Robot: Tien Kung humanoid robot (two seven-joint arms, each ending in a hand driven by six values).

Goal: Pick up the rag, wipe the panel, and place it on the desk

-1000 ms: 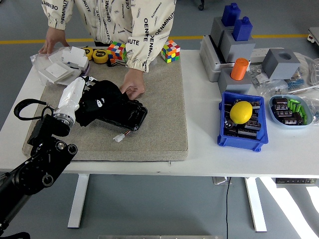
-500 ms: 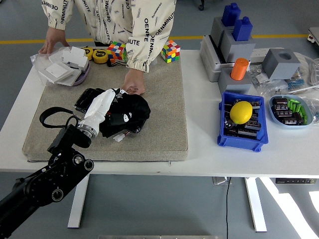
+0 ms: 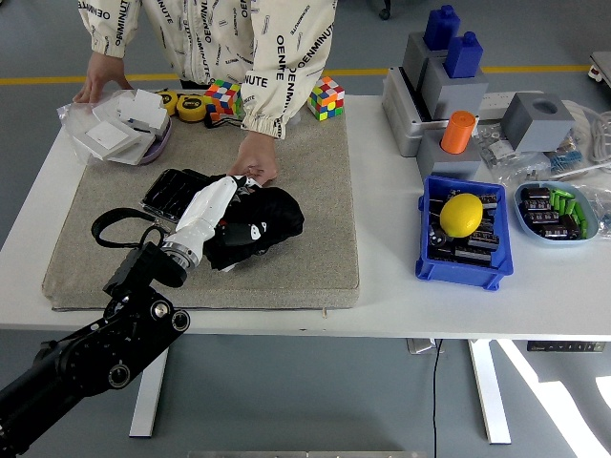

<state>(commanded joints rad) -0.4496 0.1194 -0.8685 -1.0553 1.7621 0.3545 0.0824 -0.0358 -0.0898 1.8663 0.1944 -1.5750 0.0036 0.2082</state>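
The rag (image 3: 256, 225) is a black cloth bunched on the grey mat (image 3: 305, 191) at the left-centre of the table (image 3: 382, 191). Its long axis runs roughly left to right, with a slight rise toward the right end. It lies over the right part of the panel (image 3: 172, 193), a flat black item whose exposed left end points toward the far left.

The left hand (image 3: 212, 205), white-covered, rests on the rag's left part and is grasping the rag. Individual fingers are hard to make out against the cloth. The right arm is out of view.

A person's hand (image 3: 256, 162) presses at the far edge of the rag and panel. The person's other hand (image 3: 100, 74) rests near white packets (image 3: 119, 129) at the far left.

Compared with 0.5 s ago, the rag and left hand have shifted right, exposing more of the panel's left end.

The panel's right portion is hidden under the rag.
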